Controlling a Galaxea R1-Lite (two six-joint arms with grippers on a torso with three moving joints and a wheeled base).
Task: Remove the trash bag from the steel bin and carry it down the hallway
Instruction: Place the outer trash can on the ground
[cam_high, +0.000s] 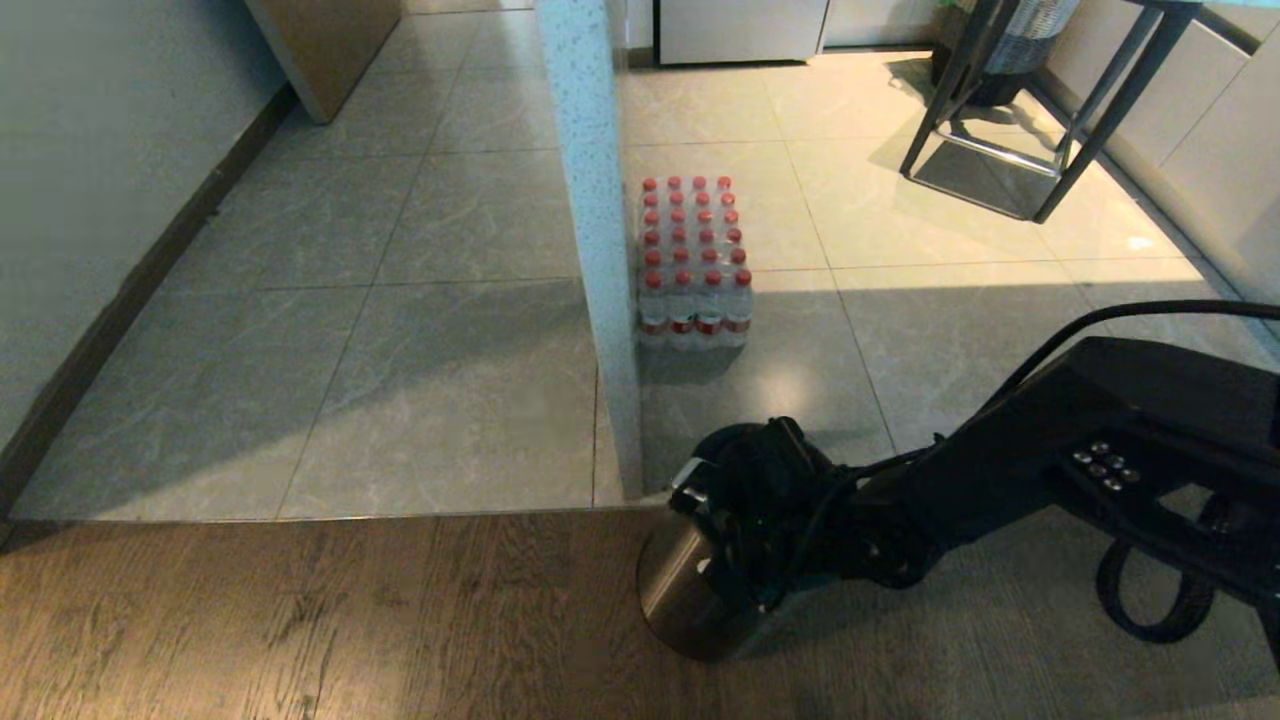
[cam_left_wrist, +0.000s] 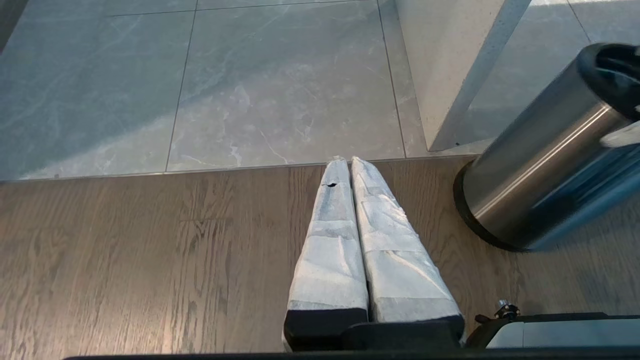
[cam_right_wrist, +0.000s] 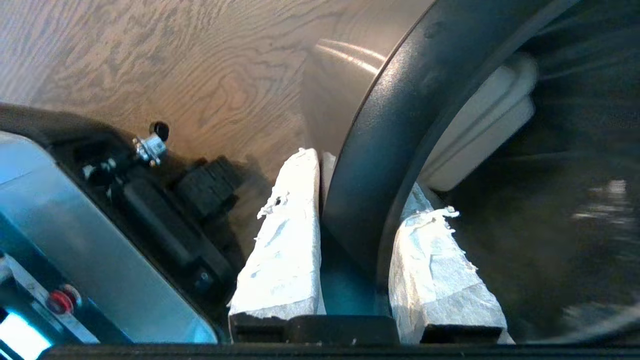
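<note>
The steel bin (cam_high: 680, 590) stands on the wood floor just before the tile edge; its brushed wall also shows in the left wrist view (cam_left_wrist: 540, 165). My right gripper (cam_high: 722, 500) reaches over its top. In the right wrist view the right gripper (cam_right_wrist: 365, 190) is shut on the bin's black rim ring (cam_right_wrist: 395, 125), one taped finger (cam_right_wrist: 285, 235) outside the wall and the other (cam_right_wrist: 440, 260) inside. The bin's inside is dark and the trash bag does not show. My left gripper (cam_left_wrist: 348, 161) hangs shut and empty over the wood floor beside the bin. The tiled hallway (cam_high: 400, 300) runs ahead on the left.
A white speckled partition wall (cam_high: 600, 250) ends right behind the bin. A shrink-wrapped pack of red-capped bottles (cam_high: 695, 260) stands against it on the tiles. A black metal stool frame (cam_high: 1020, 130) is at the far right. A dark baseboard (cam_high: 130, 300) lines the left wall.
</note>
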